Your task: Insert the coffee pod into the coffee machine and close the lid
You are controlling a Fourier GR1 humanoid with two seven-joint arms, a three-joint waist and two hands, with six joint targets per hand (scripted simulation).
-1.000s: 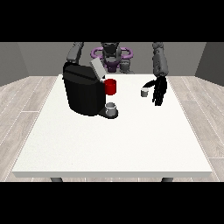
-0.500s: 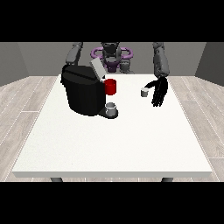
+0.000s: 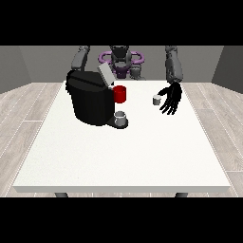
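1. A black coffee machine (image 3: 92,100) is seen on the left part of the white table (image 3: 123,152), with its grey lid (image 3: 105,75) raised and tilted
2. A red part (image 3: 120,94) is shown at the machine's front, and a small grey cup (image 3: 121,117) is set on its base below
3. The coffee pod (image 3: 156,99) is found on the table, just beside the hand at the view's right (image 3: 171,98)
4. That hand is held released, fingers spread and pointing down, with nothing grasped
5. The other hand is hidden behind the machine
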